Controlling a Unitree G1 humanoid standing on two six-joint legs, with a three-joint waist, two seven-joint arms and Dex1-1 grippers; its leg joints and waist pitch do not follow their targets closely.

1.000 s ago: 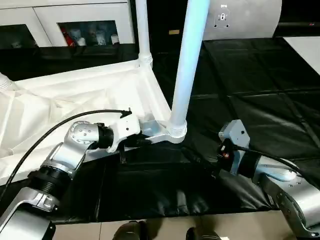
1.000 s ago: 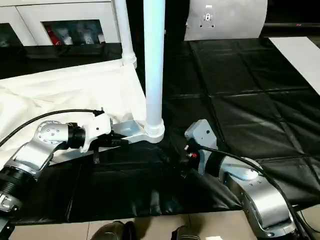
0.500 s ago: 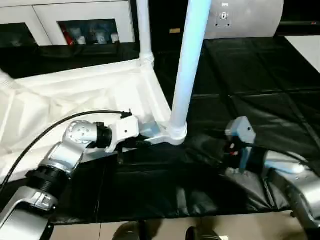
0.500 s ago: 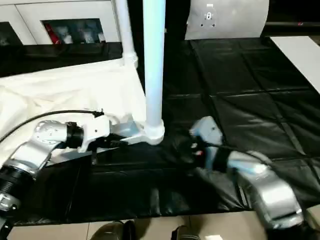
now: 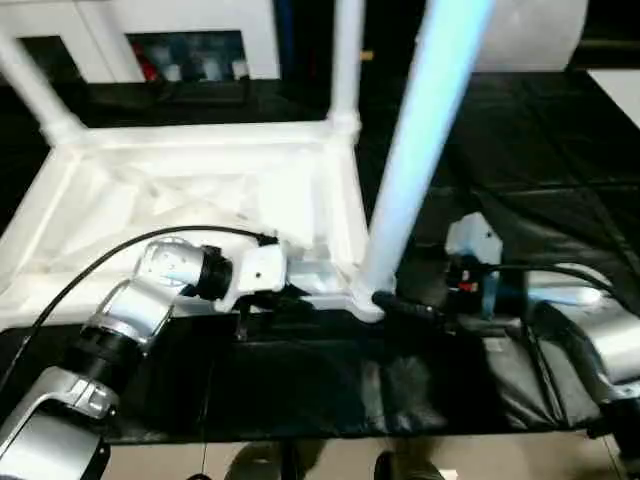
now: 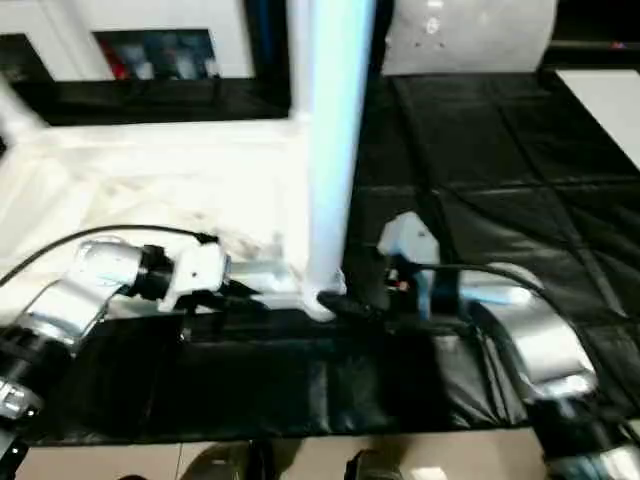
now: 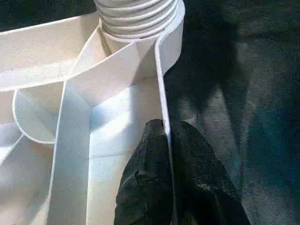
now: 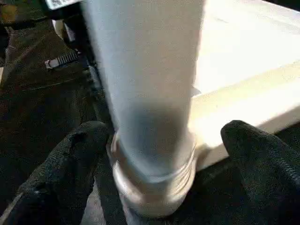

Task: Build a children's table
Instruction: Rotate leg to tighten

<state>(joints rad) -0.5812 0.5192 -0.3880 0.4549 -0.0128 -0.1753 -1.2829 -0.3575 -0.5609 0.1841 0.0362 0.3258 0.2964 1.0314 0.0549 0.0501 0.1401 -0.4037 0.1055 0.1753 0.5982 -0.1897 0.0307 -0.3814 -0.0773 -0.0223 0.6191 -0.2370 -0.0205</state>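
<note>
The children's table (image 5: 180,190) lies upside down on the black cover, ribbed underside up. Its legs stand upright in the corner sockets: the near right leg (image 5: 420,150) close to me, another at the far right corner (image 5: 346,60), one at the far left (image 5: 30,80). My left gripper (image 5: 295,292) is shut on the thin rim wall (image 7: 161,93) just beside the near right socket (image 7: 138,18), one black finger (image 7: 145,154) on each side. My right gripper (image 8: 159,145) stands open around the base of that near leg (image 8: 145,93), its fingers (image 8: 70,164) apart from the leg on both sides.
The black-covered work table (image 5: 520,130) stretches to the right and back. White cabinets with a glass front (image 5: 190,50) stand behind. A pale curved panel (image 6: 470,35) and a white board (image 6: 600,100) sit at the back right. Dark shoes (image 5: 265,465) show on the floor at the near edge.
The camera has shifted, so the whole picture sits differently. My right gripper has moved left across the black cover to the near leg's base and now straddles it. The left grip is unchanged.
</note>
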